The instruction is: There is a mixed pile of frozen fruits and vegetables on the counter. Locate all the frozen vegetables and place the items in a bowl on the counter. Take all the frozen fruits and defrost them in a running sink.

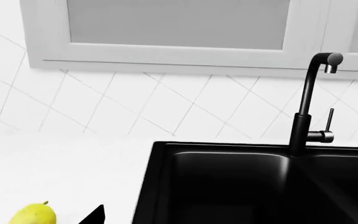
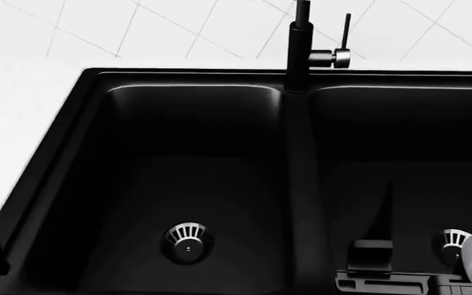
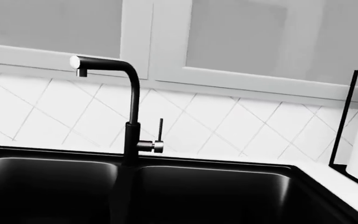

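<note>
The only produce in view is a yellow-green fruit [image 1: 33, 214], probably the pear, lying on the counter [image 1: 61, 168] just outside the sink [image 2: 72, 123]'s left edge — not yet under the faucet [image 1: 303, 116], which shows no running water. Both basins look empty. Only dark slivers of the left gripper [image 1: 93, 215] and right gripper [image 2: 375, 246] show — I cannot tell whether either is released or clenched.
</note>
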Robot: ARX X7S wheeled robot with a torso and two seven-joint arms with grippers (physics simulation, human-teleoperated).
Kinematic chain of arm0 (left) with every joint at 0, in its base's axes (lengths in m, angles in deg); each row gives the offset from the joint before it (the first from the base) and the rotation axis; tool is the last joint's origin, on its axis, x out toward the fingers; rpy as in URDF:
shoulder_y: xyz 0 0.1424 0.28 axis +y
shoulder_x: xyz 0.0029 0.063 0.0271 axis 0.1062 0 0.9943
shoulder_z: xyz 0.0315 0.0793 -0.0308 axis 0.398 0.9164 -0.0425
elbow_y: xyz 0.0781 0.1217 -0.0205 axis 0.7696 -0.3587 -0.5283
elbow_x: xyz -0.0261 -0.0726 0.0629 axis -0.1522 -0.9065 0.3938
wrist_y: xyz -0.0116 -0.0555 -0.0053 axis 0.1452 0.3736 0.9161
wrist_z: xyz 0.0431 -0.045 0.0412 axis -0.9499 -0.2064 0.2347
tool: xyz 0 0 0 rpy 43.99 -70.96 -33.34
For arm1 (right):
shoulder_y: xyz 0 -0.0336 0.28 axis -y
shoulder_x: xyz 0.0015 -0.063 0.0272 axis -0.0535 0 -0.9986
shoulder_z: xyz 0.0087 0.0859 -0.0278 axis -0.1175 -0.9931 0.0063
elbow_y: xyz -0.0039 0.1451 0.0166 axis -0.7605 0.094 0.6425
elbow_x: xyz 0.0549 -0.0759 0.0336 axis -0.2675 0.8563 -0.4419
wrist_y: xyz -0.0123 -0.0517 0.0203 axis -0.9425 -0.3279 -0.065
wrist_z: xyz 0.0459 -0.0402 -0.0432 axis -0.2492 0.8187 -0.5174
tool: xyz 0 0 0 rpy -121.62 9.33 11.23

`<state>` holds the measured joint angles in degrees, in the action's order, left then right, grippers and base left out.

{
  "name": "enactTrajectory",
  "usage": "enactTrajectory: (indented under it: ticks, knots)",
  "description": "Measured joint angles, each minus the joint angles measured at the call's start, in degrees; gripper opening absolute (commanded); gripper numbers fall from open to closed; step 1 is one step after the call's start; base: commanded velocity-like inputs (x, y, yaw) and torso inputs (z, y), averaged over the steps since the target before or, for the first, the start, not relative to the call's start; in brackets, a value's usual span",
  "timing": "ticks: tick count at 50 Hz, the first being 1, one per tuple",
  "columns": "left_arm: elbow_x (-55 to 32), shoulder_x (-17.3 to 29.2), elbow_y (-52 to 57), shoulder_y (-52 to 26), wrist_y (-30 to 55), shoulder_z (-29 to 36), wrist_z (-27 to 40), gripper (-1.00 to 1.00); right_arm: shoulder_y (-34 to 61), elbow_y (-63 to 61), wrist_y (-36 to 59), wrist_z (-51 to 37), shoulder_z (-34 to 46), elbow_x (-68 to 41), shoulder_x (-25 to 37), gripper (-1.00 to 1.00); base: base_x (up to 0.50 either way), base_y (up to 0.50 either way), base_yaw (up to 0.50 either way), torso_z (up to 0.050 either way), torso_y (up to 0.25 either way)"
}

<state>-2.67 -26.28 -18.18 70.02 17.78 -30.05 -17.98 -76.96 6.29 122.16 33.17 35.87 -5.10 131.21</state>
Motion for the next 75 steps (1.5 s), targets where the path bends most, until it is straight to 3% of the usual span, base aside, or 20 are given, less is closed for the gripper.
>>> enactTrajectory:
  ticks: [44, 67, 75]
  knots:
    - [0.1, 0.6, 0.0, 0.1, -0.6, 0.5, 0.1, 1.00, 0.5, -0.3, 0.7, -0.4, 1.7, 0.7, 0.9, 1.00, -0.05, 0.48, 0.00, 0.000, 0.000]
    - [-0.3, 1.0, 0.3, 0.2, -0.8, 0.5, 0.3, 1.00, 0.9, -0.3, 0.9, -0.3, 3.1, 1.6, 1.0, 1.00, 0.22, 0.50, 0.00, 0.000, 0.000]
    - [-0.3, 1.2, 0.3, 0.2, -0.9, 0.5, 0.4, 1.00, 0.9, -0.3, 0.6, 0.3, 3.8, 1.7, 0.8, 1.00, 0.00, 0.05, 0.00, 0.000, 0.000]
